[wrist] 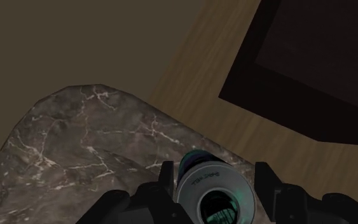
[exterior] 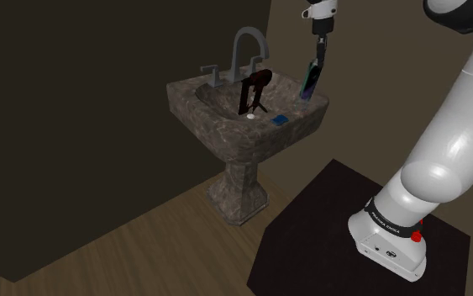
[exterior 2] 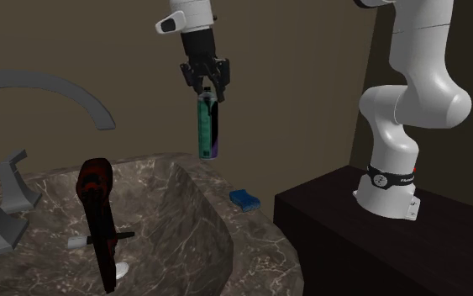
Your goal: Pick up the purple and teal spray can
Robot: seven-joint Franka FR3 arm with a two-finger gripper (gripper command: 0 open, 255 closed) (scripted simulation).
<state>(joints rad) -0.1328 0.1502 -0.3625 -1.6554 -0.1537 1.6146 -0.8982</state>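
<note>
Closest to my wrist camera, the gripper (wrist: 214,183) is clamped on the spray can (wrist: 217,191) near its top, one black finger on each side, so I look straight down onto the can's upper end. I take that high grip as the reason the can hangs below the fingers rather than standing on anything. In the second exterior view its purple and teal body dangles in the air with its base clear of the sink (exterior 2: 184,210). Beneath it is the marble rim at the sink's edge nearest the stand (exterior 2: 444,252), with wood floor (wrist: 199,57) beyond. A blue sponge (exterior 2: 244,198) lies on that rim near the corner, apart from the can. Farther in, a dark red hair dryer (exterior 2: 100,227), as I read it, stands in the basin, and the grey tap (exterior: 247,49) rises from the back edge. Nothing props the can, so I judge the pickup essentially made.
</note>
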